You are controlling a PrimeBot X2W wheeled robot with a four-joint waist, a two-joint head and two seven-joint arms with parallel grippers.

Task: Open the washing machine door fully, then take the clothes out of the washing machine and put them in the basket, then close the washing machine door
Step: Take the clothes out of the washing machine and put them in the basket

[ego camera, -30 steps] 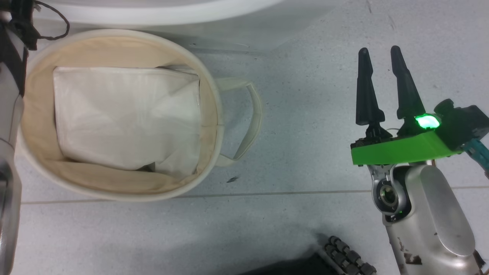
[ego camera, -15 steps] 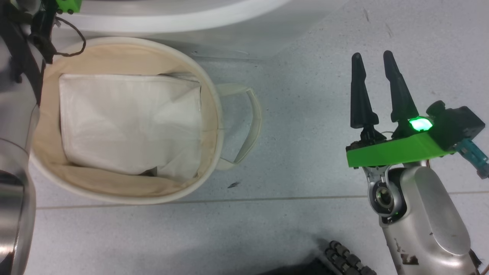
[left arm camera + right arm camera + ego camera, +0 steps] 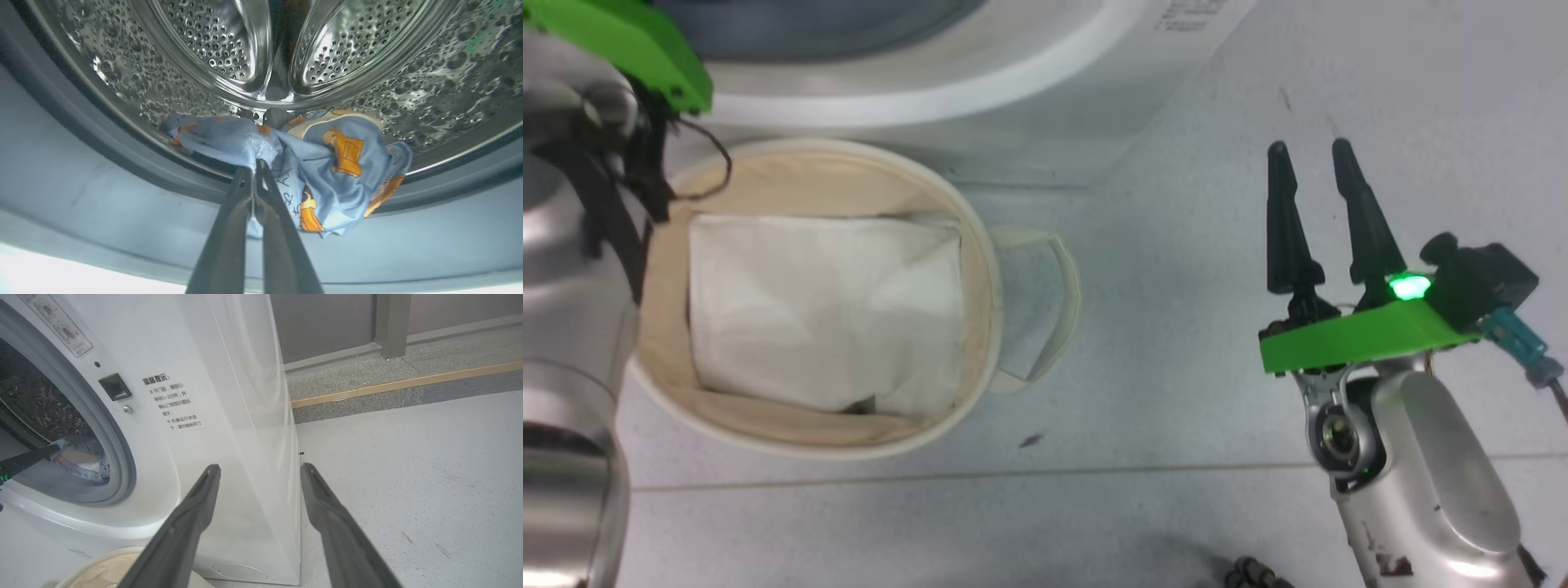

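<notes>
The head view now sits higher, on the washing machine (image 3: 1013,90). Left gripper (image 3: 254,165) pinches the clothes (image 3: 339,171) inside, likely ready to pull out; right gripper (image 3: 1313,214) hangs open, empty.

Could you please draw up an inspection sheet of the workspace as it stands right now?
Surface: grey tiled floor.
Job's things: washer opening uncovered; blue bear-print clothes lie at the front lip of the drum; basket stands before the washer, holding a white sheet.
Clutter: one small dark speck on the floor beside the basket.
Grippers: left gripper shut on the clothes at the drum's lip; right gripper open, empty, over bare floor.
Cables: thin black cable loops at the left wrist; teal-plugged cable at the right wrist.
Surroundings: grey wall and stone kerb beyond the washer.
</notes>
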